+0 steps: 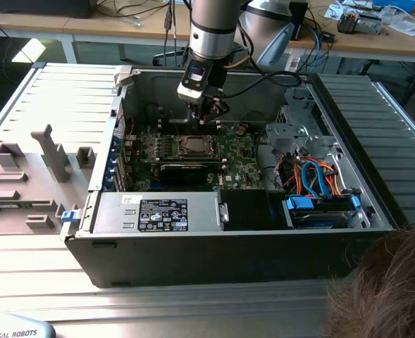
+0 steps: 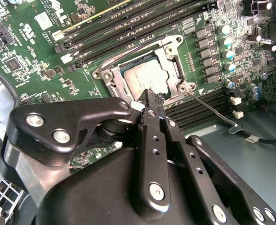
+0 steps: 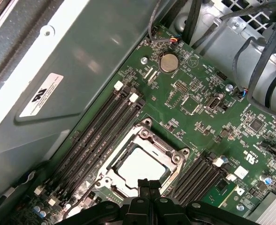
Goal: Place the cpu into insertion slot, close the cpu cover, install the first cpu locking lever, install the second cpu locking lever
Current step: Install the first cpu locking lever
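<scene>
- Gripper (image 2: 149, 99) hanging low over socket edge, jaws together, nothing between them. Judging it is working as a pushing tip, not a grasper.
- cpu (image 2: 146, 77) sitting flat in insertion slot (image 2: 108, 75).
- cpu cover (image 2: 173, 63) lying down around chip, framing it.
- Thin wire lever (image 2: 210, 108) angling outward, apparently unlatched.
- Tip-to-cover contact: cannot tell.

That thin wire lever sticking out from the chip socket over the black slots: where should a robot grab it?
Probably near the free end of the locking lever, farthest from its pivot at the insertion slot, for the most leverage. It is a thin rod standing up well above the long slots, so coming from above, one finger on each side, looks best.
</scene>
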You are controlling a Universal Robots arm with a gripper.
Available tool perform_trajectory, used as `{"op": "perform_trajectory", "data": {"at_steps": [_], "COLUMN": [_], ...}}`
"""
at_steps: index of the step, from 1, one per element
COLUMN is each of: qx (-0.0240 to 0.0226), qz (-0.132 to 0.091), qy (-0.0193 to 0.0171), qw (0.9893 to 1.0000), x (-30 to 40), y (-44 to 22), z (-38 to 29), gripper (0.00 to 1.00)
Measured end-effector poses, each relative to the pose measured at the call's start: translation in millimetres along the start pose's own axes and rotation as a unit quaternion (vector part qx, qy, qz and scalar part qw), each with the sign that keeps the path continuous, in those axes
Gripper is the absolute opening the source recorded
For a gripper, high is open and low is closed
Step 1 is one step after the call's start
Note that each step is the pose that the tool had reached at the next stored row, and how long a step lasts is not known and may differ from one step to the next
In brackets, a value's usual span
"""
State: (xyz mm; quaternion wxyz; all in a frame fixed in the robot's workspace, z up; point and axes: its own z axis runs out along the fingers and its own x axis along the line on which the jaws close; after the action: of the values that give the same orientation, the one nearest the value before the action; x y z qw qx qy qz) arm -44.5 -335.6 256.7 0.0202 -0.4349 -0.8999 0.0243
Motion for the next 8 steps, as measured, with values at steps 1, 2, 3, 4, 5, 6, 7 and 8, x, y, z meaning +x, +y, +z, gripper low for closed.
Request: {"op": "perform_trajectory", "data": {"at_steps": [1,2,3,4,5,6,7,8], "qx": [0.0,0.0,0.0001,0.0,0.0001,0.0001,0.0001,0.0001], "qz": [-0.001,-0.002,-0.002,-0.003,-0.004,-0.005,-0.005,-0.006], "qy": [0.0,-0.0001,-0.0001,-0.0002,-0.0002,-0.0003,-0.0003,-0.0004], "qw": [1.0,1.0,1.0,1.0,1.0,1.0,1.0,1.0], "x": [0.0,0.0,0.0,0.0,0.0,0.0,0.0,0.0], "y": [0.0,0.0,0.0,0.0,0.0,0.0,0.0,0.0], "z": [0.0,0.0,0.0,0.0,0.0,0.0,0.0,0.0], "gripper": [0.11,0.11,0.11,0.11,0.11,0.11,0.11,0.11]}}
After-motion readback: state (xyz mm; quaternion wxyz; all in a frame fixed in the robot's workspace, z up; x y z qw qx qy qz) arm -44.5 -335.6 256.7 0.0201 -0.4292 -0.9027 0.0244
